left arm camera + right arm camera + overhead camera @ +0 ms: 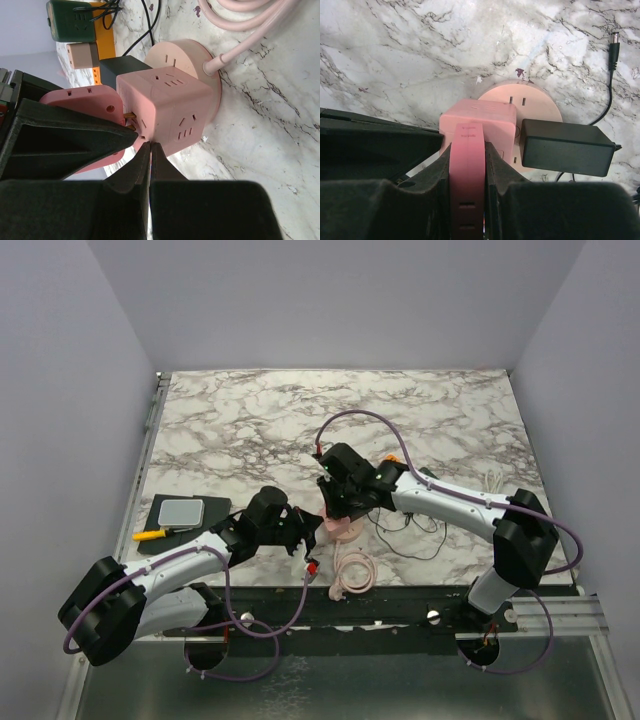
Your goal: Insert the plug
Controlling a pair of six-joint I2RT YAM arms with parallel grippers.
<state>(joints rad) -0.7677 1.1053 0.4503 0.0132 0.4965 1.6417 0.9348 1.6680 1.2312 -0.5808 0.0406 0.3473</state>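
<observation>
The plug point(467, 165) is a flat pink slab, and my right gripper point(467, 150) is shut on its two faces. Its brass prongs point(130, 117) touch the side of a pink cube socket point(165, 110), with a short length of them still showing. The cube stands on a round pink base point(197, 62). My left gripper point(150, 146) is shut with nothing in it, its tips right at the cube's lower corner. In the top view both grippers, left point(300, 530) and right point(340, 505), meet over the pink base point(345, 530).
A black power adapter point(565, 145) sits on the round base beside the cube, its thin black cable point(415, 530) trailing right. The base's pink cord point(352, 575) coils at the near edge. A green socket block point(72, 20) and a beige cube point(82, 55) lie beyond. A grey pad point(182, 510) and a yellow tool point(150, 535) are at the left.
</observation>
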